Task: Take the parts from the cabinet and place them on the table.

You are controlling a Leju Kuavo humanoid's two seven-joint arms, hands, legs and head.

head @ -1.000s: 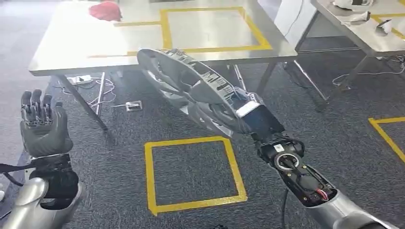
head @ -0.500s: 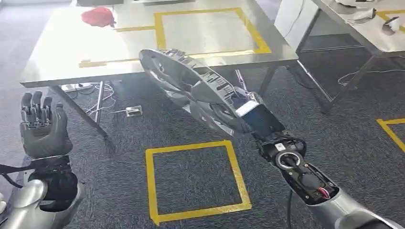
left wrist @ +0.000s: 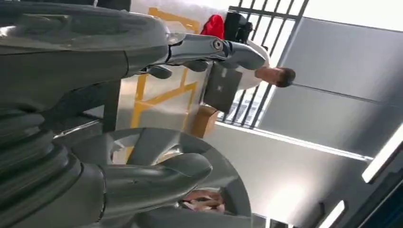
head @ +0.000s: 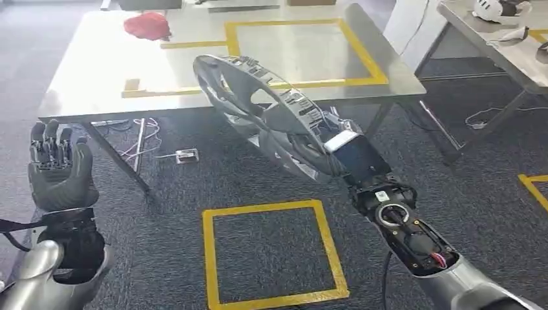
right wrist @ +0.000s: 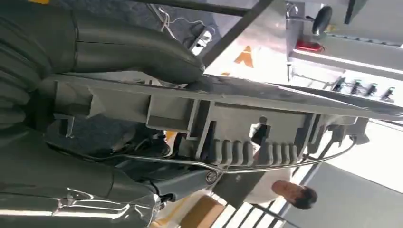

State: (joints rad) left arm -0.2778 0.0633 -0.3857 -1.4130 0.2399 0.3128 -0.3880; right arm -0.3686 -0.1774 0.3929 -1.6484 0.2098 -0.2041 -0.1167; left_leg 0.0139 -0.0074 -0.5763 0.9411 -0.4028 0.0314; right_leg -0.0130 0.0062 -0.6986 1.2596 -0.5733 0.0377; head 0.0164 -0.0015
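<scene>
A round grey wheel cover (head: 265, 116), spoked and ribbed on its back, is held tilted on edge in the air by my right hand (head: 346, 152), which grips its near rim. Its far edge overlaps the front edge of the steel table (head: 84, 84) in the head view. In the right wrist view my thumb presses on the rim of the wheel cover (right wrist: 247, 107). My left hand (head: 59, 169) is raised at the lower left, fingers apart, holding nothing. The wheel cover (left wrist: 199, 152) also appears past my left hand (left wrist: 95, 142) in the left wrist view.
The table carries a yellow taped rectangle (head: 297, 48) and a red cloth (head: 147, 26). Cables and a power strip (head: 186, 155) lie on the carpet under it. A yellow taped square (head: 271, 252) marks the floor below me. A second table (head: 504, 45) stands at the right. A person (right wrist: 290, 192) stands beyond.
The whole view has shifted, so the camera moved: the table now sits slightly lower and closer. My right hand still holds the wheel cover, now a little nearer the table edge.
</scene>
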